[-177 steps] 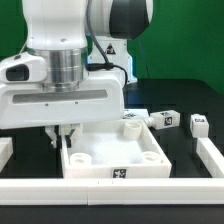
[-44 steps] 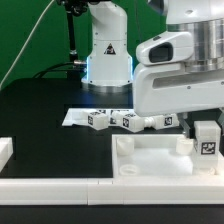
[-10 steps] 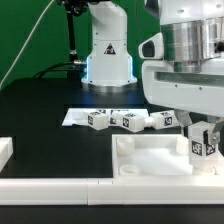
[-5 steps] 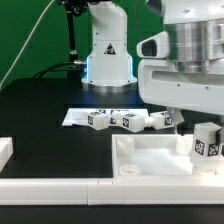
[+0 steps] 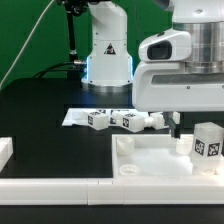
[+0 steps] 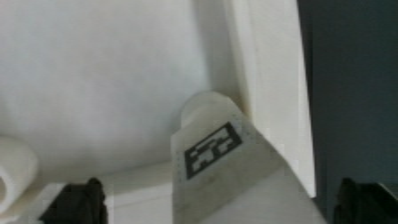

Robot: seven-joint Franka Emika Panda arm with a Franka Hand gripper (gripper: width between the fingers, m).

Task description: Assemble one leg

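The leg [image 5: 207,140], a short white peg with a black-and-white tag, stands upright on the large white panel [image 5: 150,158] at its corner on the exterior view's right. My gripper [image 5: 196,121] hangs just above the leg, and one dark finger [image 5: 176,123] shows beside it. In the wrist view the leg [image 6: 222,150] stands against the panel's raised edge, between the two dark fingertips [image 6: 80,200]. The gripper [image 6: 222,205] is open and its fingertips stand apart from the leg's sides. Three more legs [image 5: 131,121] lie in a row behind the panel.
Two of the three spare legs lie on the marker board [image 5: 75,117]. A white rail [image 5: 60,186] runs along the front and a white block [image 5: 5,151] sits at the exterior view's left. The arm's base [image 5: 107,55] stands at the back with a dark cable [image 5: 30,45].
The gripper was open around the upright leg one second ago. It has since turned and stayed open, and the leg stays standing on the panel's corner.
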